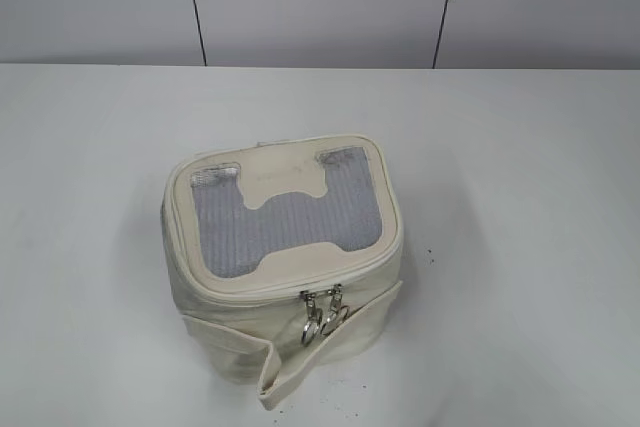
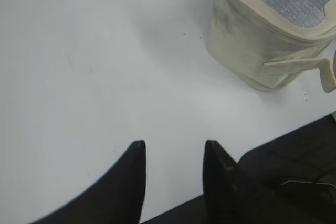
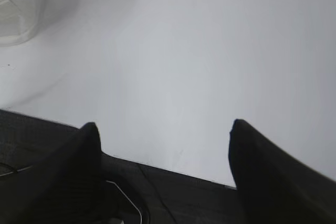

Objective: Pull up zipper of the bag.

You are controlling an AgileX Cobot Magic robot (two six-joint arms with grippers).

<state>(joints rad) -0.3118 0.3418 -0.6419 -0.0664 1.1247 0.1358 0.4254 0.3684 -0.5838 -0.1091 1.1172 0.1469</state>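
Observation:
The cream-white bag (image 1: 285, 332) stands on the white table (image 1: 520, 197), top panel with grey mesh facing up. Its zipper track runs around the panel edge, and two silver sliders with ring pulls (image 1: 322, 313) hang together at the front. Neither gripper shows in the exterior view. In the left wrist view my left gripper (image 2: 173, 148) is open and empty over bare table, with the bag (image 2: 252, 51) at the upper right. In the right wrist view my right gripper (image 3: 164, 129) is open and empty near the table's front edge; a corner of the bag (image 3: 18, 9) shows at the upper left.
A loose cream strap flap (image 1: 300, 367) hangs from the bag's front. The table's dark front edge (image 3: 173, 187) lies under both grippers. A grey panelled wall (image 1: 320, 2) stands behind the table.

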